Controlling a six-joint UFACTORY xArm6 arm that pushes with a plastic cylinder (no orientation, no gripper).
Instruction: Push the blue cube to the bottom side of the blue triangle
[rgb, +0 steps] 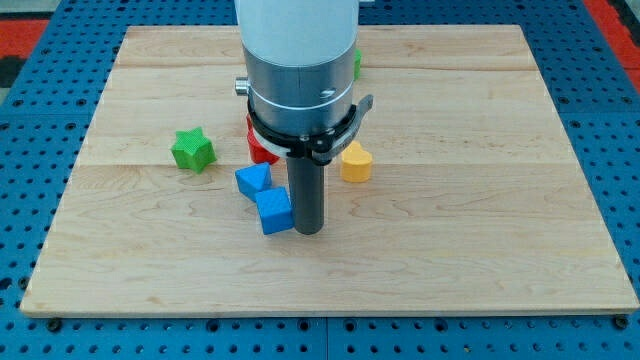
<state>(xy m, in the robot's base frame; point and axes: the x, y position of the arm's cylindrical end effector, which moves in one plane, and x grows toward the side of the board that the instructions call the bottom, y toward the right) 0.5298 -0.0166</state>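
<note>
The blue cube (274, 211) lies on the wooden board just below the blue triangle (253, 180); the two touch or nearly touch. My tip (309, 231) stands right at the cube's right side, touching or almost touching it. The arm's grey and white body hides the board above the tip.
A green star-shaped block (192, 149) lies at the left. A yellow block (355, 161) sits right of the rod. A red block (262, 146) is partly hidden behind the arm, and a green block (356, 63) peeks out at the arm's upper right. The board (480, 200) ends in blue flooring.
</note>
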